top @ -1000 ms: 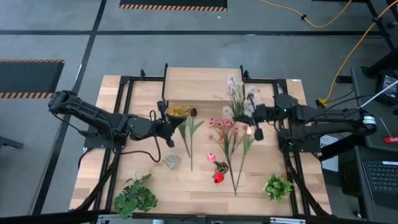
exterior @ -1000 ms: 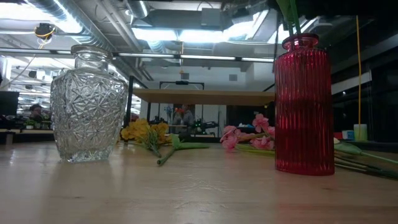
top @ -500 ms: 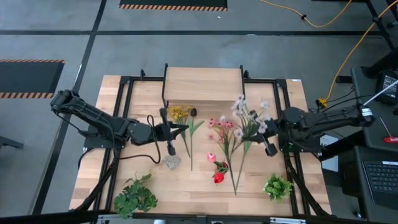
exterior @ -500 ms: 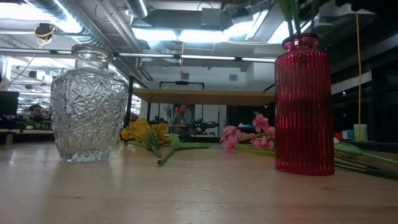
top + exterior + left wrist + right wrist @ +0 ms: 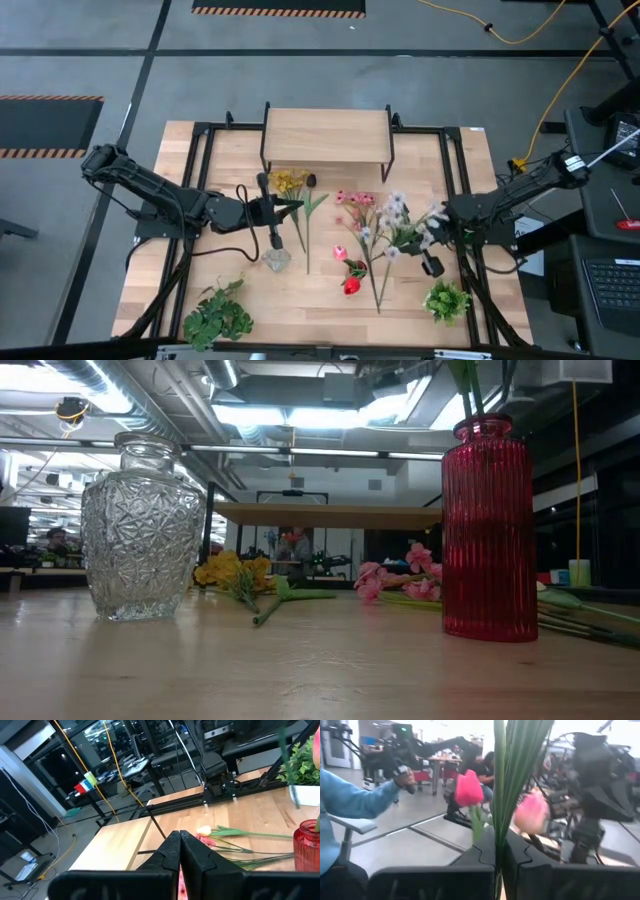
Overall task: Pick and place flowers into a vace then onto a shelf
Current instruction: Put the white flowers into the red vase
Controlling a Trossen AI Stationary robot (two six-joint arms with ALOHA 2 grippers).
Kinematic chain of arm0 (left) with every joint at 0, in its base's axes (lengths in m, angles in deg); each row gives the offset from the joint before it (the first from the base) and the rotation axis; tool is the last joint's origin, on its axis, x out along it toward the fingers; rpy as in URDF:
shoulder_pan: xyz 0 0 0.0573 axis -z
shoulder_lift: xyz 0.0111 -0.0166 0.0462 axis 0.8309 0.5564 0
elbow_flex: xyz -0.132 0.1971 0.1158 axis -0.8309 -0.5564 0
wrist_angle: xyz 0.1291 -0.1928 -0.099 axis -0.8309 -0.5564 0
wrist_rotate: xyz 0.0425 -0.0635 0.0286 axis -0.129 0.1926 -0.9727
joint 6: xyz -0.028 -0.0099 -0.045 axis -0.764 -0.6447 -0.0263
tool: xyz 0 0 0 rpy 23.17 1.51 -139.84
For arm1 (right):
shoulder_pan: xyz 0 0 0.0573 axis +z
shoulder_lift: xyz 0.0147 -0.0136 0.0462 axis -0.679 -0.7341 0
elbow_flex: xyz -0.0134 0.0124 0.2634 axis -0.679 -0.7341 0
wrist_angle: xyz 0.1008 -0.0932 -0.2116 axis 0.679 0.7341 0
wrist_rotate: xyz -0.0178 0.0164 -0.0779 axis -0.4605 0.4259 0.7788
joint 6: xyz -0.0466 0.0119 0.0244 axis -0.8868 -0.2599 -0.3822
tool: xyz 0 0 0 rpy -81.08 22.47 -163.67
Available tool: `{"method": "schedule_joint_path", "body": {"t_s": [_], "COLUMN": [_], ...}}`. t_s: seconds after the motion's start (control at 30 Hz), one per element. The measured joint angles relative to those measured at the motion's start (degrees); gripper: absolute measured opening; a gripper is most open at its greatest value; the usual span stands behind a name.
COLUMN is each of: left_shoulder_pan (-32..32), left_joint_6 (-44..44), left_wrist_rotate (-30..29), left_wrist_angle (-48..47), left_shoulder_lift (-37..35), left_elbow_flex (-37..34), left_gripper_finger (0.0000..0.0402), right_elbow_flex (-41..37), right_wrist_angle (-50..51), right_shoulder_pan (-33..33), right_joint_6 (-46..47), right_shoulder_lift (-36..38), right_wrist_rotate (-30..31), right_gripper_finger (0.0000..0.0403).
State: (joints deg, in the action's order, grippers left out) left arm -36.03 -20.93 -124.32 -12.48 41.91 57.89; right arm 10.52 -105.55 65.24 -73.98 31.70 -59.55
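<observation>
A: High view: your right gripper (image 5: 447, 218) has pulled off the shelf (image 5: 326, 136) toward the table's front edge, clamped on the white-flower stems (image 5: 405, 215).
B: Left?
A: left gripper (image 5: 292, 206) pinched shut, empty, unchanged beside the yellow flowers (image 5: 289, 181). Remaining flowers (image 5: 362, 222) lie mid-table; red vase (image 5: 351, 285) and glass vase (image 5: 276, 259) stand nearer the front.

red vase (image 5: 489, 525) stems cut off above
</observation>
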Motion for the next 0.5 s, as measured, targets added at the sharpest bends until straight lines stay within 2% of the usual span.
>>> {"method": "schedule_joint_path", "body": {"t_s": [0.27,0.4,0.5], "left_shoulder_pan": [0.00,0.00,0.00], "left_joint_6": [0.05,0.12,0.16], "left_wrist_rotate": [0.00,0.00,0.00], "left_wrist_angle": [-0.14,-0.47,-0.47], "left_shoulder_lift": [0.00,0.00,0.00], "left_elbow_flex": [0.00,0.00,0.00], "left_gripper_finger": [0.0003,0.0003,0.0003], "right_elbow_flex": [0.02,0.02,0.02], "right_wrist_angle": [-7.14,-8.78,-9.55], "right_shoulder_pan": [2.71,2.71,2.65], "right_joint_6": [-0.27,-0.45,-0.40], "right_shoulder_lift": [-5.71,-7.91,-8.89], "right_wrist_rotate": [0.32,4.19,4.61], "right_gripper_finger": [0.0002,0.0002,0.0002]}}
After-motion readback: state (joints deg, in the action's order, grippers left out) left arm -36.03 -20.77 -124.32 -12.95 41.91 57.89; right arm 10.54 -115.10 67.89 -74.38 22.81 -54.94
